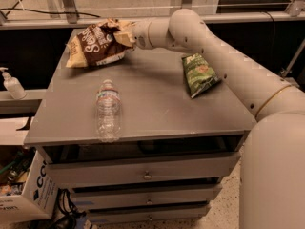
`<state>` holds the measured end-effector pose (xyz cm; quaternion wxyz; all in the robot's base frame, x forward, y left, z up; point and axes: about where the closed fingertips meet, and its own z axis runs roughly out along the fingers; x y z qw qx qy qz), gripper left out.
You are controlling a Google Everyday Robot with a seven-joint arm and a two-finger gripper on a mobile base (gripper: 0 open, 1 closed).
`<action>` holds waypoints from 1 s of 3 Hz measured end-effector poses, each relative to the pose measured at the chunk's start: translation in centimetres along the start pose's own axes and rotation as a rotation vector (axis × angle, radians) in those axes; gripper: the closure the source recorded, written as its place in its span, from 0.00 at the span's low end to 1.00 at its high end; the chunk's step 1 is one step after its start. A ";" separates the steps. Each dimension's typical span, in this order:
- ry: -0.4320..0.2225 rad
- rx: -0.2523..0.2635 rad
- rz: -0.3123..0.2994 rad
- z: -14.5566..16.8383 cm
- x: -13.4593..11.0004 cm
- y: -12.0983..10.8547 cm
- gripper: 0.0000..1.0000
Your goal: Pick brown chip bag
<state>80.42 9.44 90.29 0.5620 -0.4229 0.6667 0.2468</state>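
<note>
The brown chip bag (96, 43), dark brown with white lettering and yellow-tan ends, hangs tilted at the back left of the grey cabinet top (157, 99). Its right end is raised and its left end is low, near the surface. My gripper (127, 34) is at the bag's right end and is shut on it. The white arm (214, 46) reaches in from the right, across the back of the top.
A smaller green chip bag (199, 73) lies at the right of the top, under the arm. A clear plastic water bottle (108, 110) lies at the front left. A soap dispenser (11, 85) and a cardboard box (24, 194) stand to the left of the cabinet.
</note>
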 end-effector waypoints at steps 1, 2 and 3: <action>-0.075 0.036 -0.019 -1.6 -3.1 -0.7 1.00; -0.151 0.094 -0.019 -3.4 -6.0 -1.9 1.00; -0.159 0.102 -0.017 -3.4 -6.2 -2.0 1.00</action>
